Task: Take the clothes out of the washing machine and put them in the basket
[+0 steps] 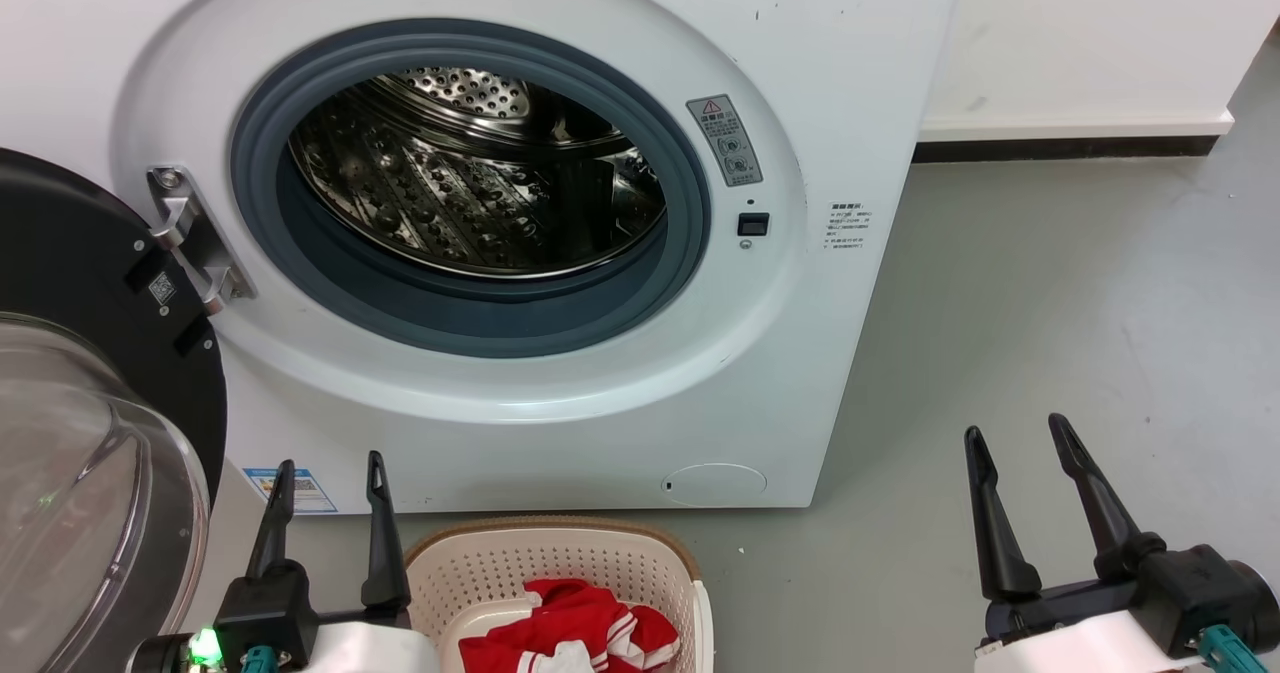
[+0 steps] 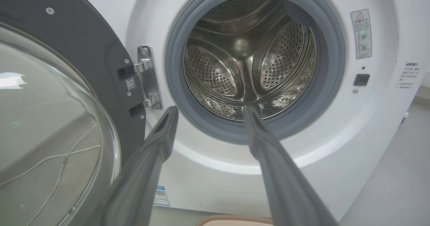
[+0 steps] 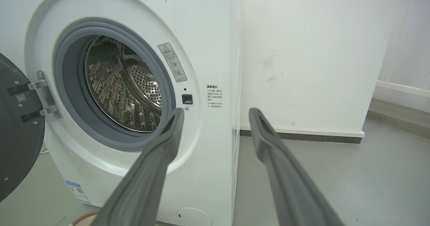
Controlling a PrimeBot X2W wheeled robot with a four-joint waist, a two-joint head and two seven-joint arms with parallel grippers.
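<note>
Resting in a cream basket (image 1: 560,563) just in front of the washing machine (image 1: 800,373): red and white clothes (image 1: 575,628).
Both grippers sit before the machine with fingers spread and nothing between them. The left gripper (image 1: 330,465) is below the porthole, close beside the basket, and the right gripper (image 1: 1015,428) is past the machine's right front corner, over grey floor (image 1: 1050,303). The door (image 1: 90,253) stands wide open (hinged left), showing the perforated steel drum (image 1: 470,173).
</note>
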